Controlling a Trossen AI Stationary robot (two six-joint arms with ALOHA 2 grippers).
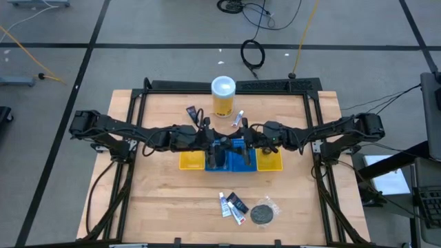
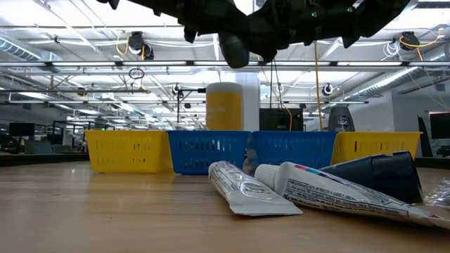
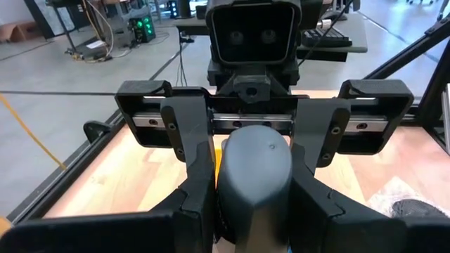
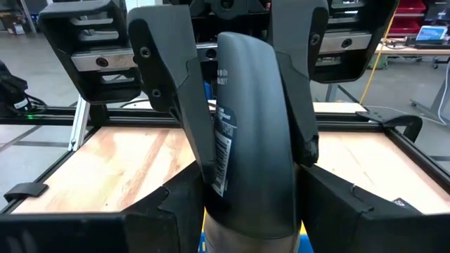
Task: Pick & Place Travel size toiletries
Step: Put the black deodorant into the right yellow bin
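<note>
A short dark tube (image 1: 218,153) hangs in the air over the blue trays (image 1: 241,162), where both grippers meet. My left gripper (image 1: 207,140) reaches in from the table's left and my right gripper (image 1: 241,141) from the right; each is shut on this tube. In the low view the tube (image 2: 235,48) shows as a dark oval high above the trays. White tubes (image 1: 224,204), another dark tube (image 1: 238,202) and a black disc in clear wrap (image 1: 262,213) lie flat near the table's near edge. A dark item (image 1: 193,112) and a white tube (image 1: 240,118) lie beside the canister. My left gripper (image 3: 253,186) pinches the dark tube's rounded grey end (image 3: 254,165) between its two fingers, coming level from the table's left. The tube is lifted clear of the trays. My right gripper (image 4: 249,193) pinches the same tube on its labelled side (image 4: 223,140) between both fingers, coming level from the table's right. The left gripper's fingers (image 4: 184,98) flank the tube just beyond mine.
Two yellow trays (image 1: 191,160) (image 1: 269,160) flank the blue trays at mid table. A tall yellow canister with a white lid (image 1: 223,96) stands behind them. Black frame rails run along the table's far, left and right sides. Bare wood lies at near left and near right.
</note>
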